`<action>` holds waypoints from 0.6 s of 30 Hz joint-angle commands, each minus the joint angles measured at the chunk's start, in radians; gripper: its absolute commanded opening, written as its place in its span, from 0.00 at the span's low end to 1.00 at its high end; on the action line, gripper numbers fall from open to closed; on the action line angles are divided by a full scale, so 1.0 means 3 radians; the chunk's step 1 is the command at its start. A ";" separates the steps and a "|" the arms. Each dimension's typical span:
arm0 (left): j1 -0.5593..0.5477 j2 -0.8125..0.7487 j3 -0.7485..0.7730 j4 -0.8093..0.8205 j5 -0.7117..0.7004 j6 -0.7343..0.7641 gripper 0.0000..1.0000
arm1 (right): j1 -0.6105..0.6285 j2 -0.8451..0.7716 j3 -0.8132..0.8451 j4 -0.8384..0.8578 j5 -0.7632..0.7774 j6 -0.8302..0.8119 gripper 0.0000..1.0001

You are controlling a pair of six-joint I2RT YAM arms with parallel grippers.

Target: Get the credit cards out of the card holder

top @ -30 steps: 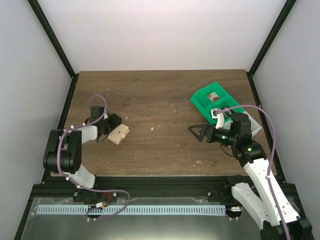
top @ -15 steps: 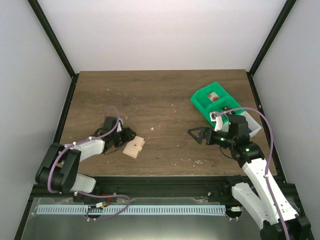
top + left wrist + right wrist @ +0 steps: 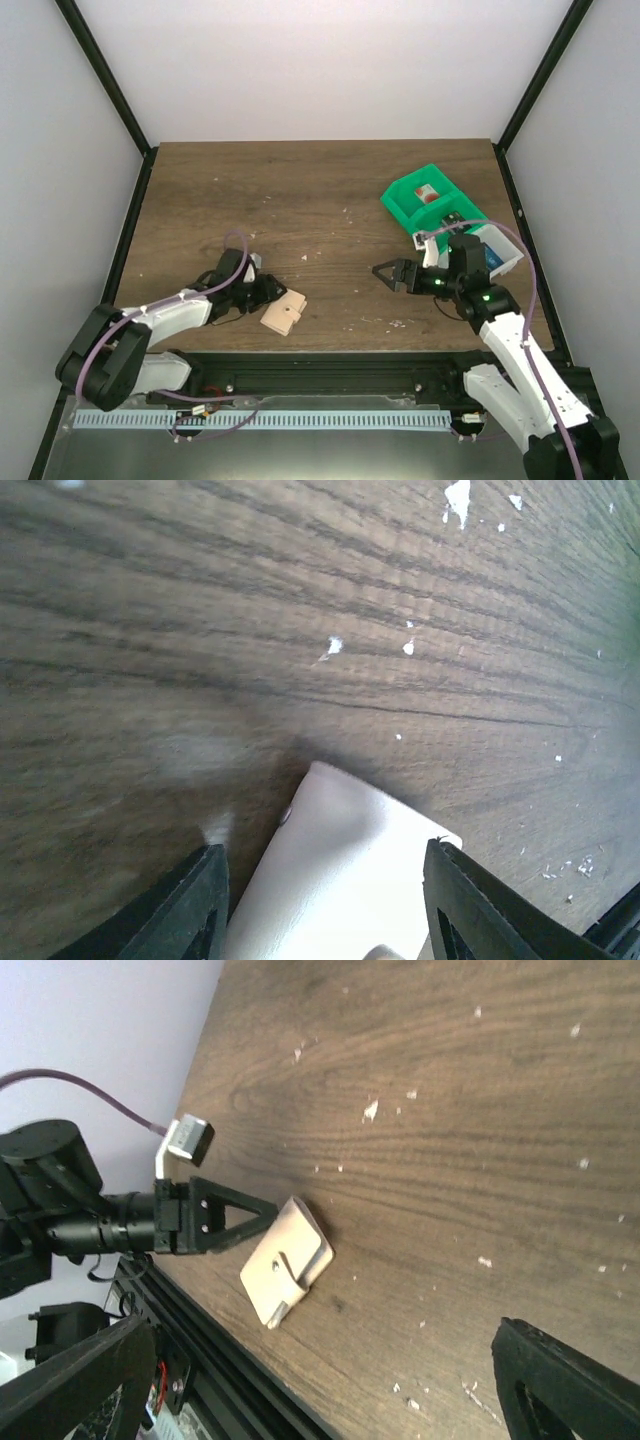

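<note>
The tan card holder (image 3: pixel 284 314) lies flat on the wood near the front edge, left of centre, closed with a snap tab. It also shows in the left wrist view (image 3: pixel 340 880) and the right wrist view (image 3: pixel 285 1260). My left gripper (image 3: pixel 266 292) has a finger on each side of the holder's near end and is part open. A thin pale edge (image 3: pixel 274 1313) sticks out of the holder's end; no credit card shows clearly. My right gripper (image 3: pixel 386 273) is open and empty, above the table well right of the holder, pointing toward it.
A green-and-white compartment tray (image 3: pixel 404 203) stands at the back right behind my right arm, with a small red-and-white item in it. The black front rail (image 3: pixel 330 365) runs just below the holder. White specks dot the wood.
My left gripper has moved right and toward the front edge, taking the card holder with it. My right gripper has dropped slightly and stayed open.
</note>
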 commanded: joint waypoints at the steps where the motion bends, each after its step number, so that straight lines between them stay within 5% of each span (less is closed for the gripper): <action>1: -0.0017 -0.0274 -0.0070 -0.0397 -0.0198 0.0089 0.56 | 0.0236 0.0049 -0.0154 0.0165 0.0111 0.0202 0.93; 8: -0.0061 -0.0647 -0.0422 -0.0377 -0.0061 -0.0041 0.51 | 0.0897 0.0447 -0.0267 0.0577 0.0464 0.0568 0.85; 18: -0.0336 -0.0590 -0.0935 0.1196 0.0471 -0.0837 0.36 | 0.1329 0.0925 0.0085 0.0532 0.1055 0.0468 0.50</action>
